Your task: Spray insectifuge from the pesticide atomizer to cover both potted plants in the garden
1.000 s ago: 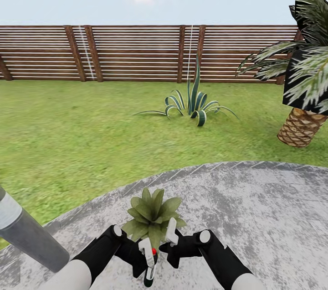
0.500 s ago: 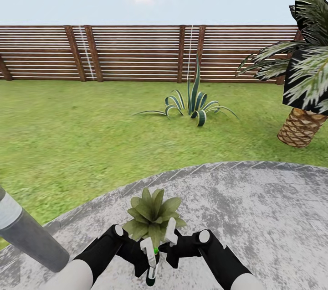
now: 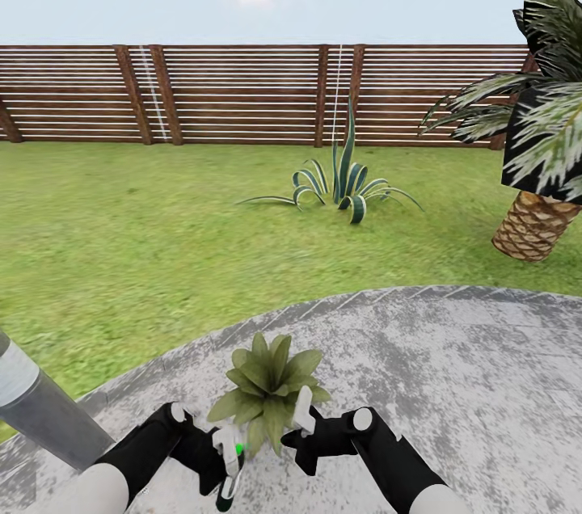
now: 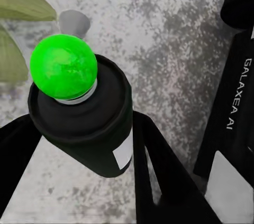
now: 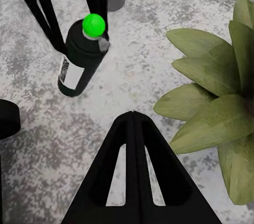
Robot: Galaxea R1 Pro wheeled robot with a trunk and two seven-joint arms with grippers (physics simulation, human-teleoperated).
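1. The pesticide atomizer (image 3: 229,482) is held clamped in the left gripper (image 3: 222,465) low above the patio (image 3: 453,385), its green-lit nozzle head (image 4: 63,66) just beside the potted plant (image 3: 267,385)
2. The right gripper (image 3: 303,417) is seen with its fingers pressed together on nothing, near the leaves
3. Pick-up is judged done; spraying of this plant seems underway, though no insectifuge specks can be made out
4. A second potted plant remains to be treated
5. Farther off, an agave (image 3: 343,183), a palm (image 3: 537,174) and the fence (image 3: 242,94) are seen
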